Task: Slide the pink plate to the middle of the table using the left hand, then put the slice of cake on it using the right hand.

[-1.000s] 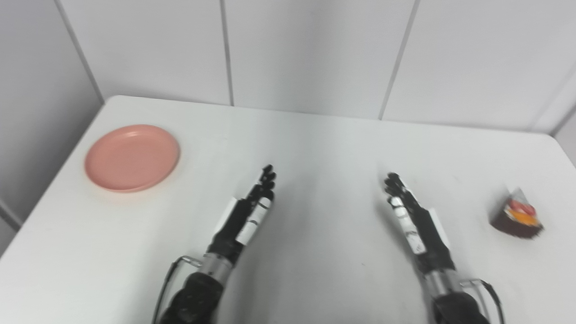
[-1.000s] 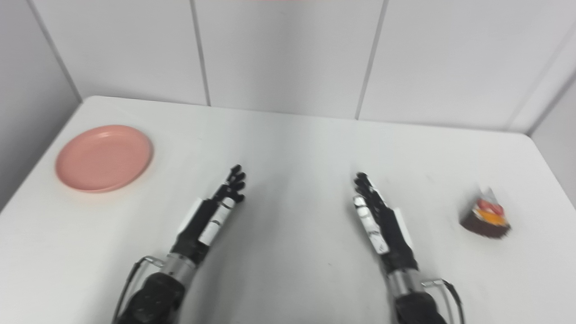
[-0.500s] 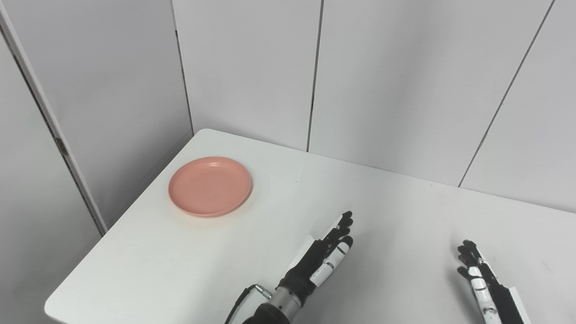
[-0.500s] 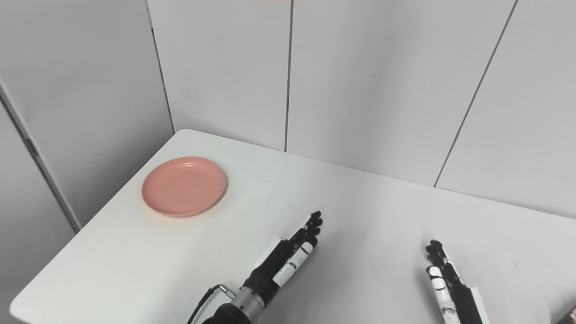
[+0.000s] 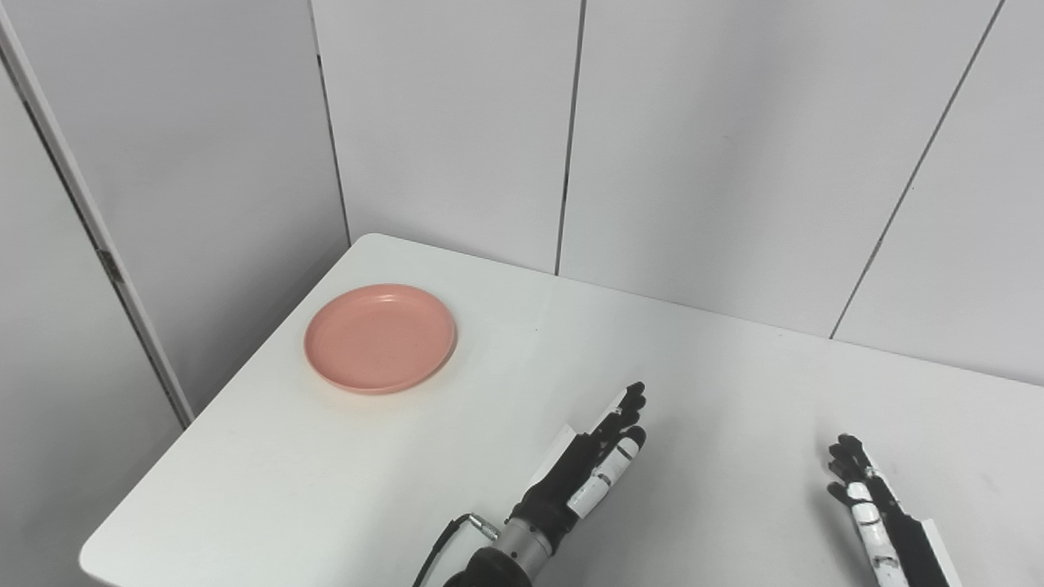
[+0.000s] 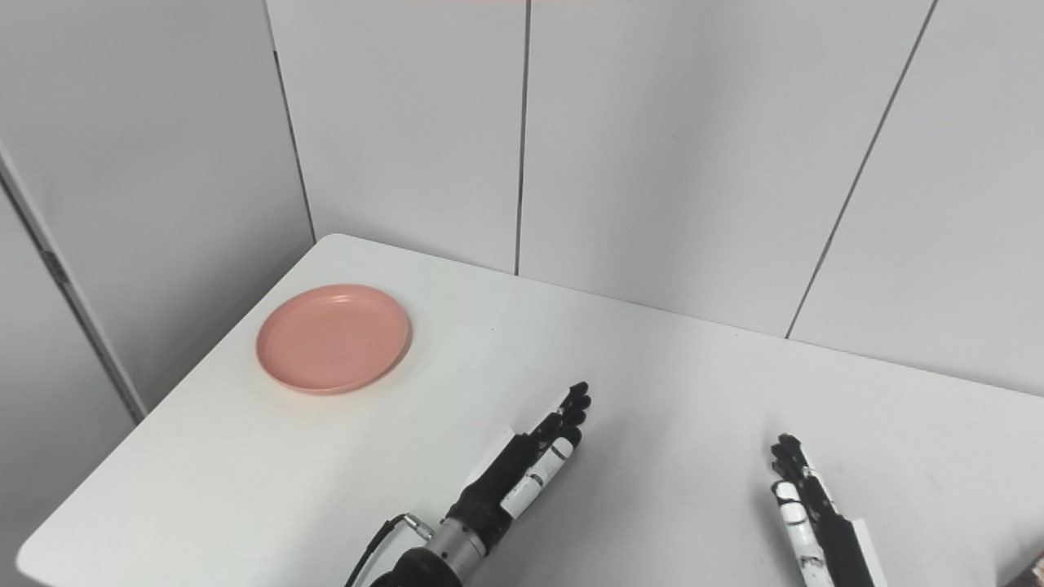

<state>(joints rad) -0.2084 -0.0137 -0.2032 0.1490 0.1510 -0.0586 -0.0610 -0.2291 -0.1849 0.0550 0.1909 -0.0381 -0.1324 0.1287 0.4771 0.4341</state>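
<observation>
The pink plate [image 5: 380, 337] lies empty at the far left of the white table [image 5: 718, 383], near its left edge. My left hand [image 5: 591, 461] is open with straight fingers, empty, to the right of and nearer than the plate, well apart from it. My right hand [image 5: 869, 509] is open and empty at the bottom right, partly cut off by the picture's edge. Only a dark sliver at the bottom right corner of the right eye view [image 6: 1034, 569] may be the cake; it is outside the left eye view.
Grey panel walls [image 5: 693, 147] stand close behind the table and along its left side. The table's left edge and near left corner [image 5: 106, 546] are in view.
The camera swung left and up early in the second, taking the cake out of view. Since half a second ago my left hand has crept slightly to the right; the plate and right hand are still.
</observation>
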